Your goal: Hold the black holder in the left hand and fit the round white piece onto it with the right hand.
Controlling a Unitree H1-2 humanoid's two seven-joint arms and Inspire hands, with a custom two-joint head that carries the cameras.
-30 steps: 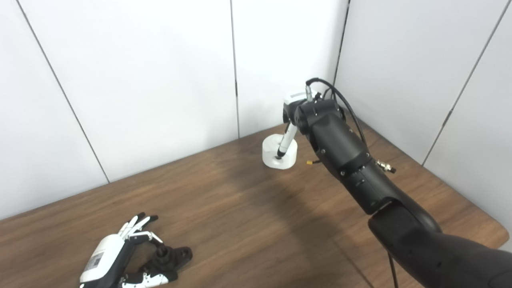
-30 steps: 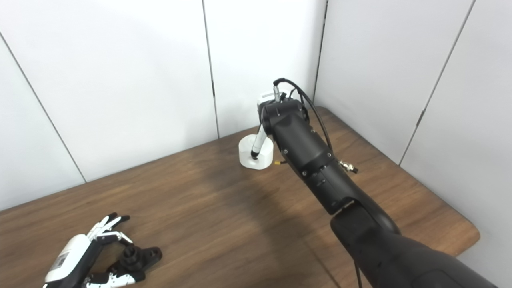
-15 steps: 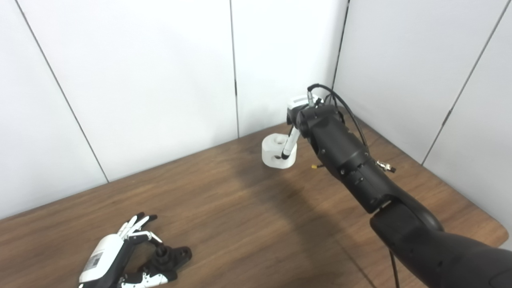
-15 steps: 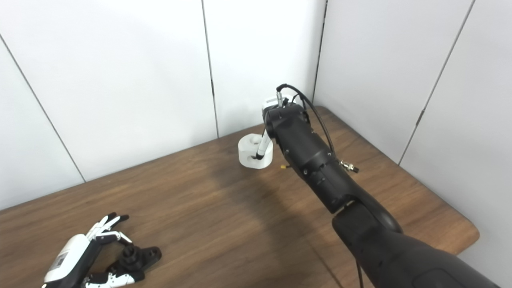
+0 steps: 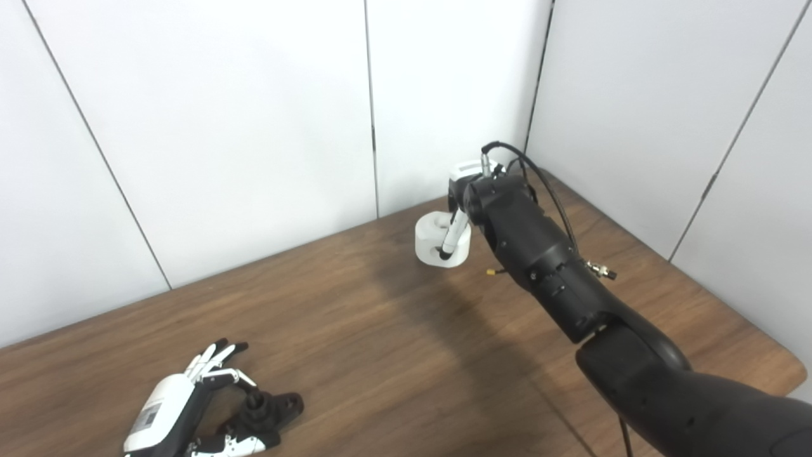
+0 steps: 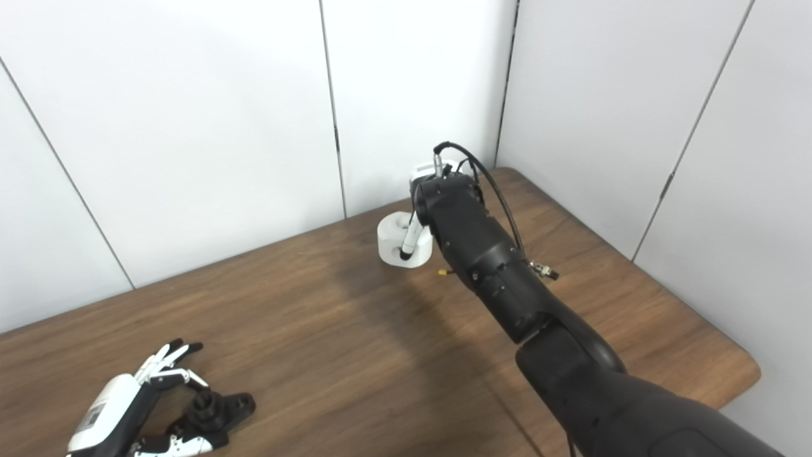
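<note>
The round white piece [image 5: 430, 236], with a hole in its top, sits on the table near the far wall. My right hand [image 5: 465, 172] hangs over its far right side, mostly hidden behind my black wrist. One finger [image 5: 451, 233] reaches down the piece's near face and touches it. How the other fingers stand I cannot see. The black holder [image 5: 271, 409] lies on the table at the near left. My left hand [image 5: 181, 409] holds it, the index finger closed on it, with the other fingers spread on its far side and the thumb along its near side.
The brown wooden table [image 5: 393, 355] ends in a rounded corner at the right [image 5: 790, 365]. White wall panels close the back and right side just behind the white piece. A cable [image 5: 539, 171] loops off my right wrist.
My right hand has sunk a little lower over the white piece and its visible finger has shifted slightly on the near face. The piece, the holder and my left hand stay put.
</note>
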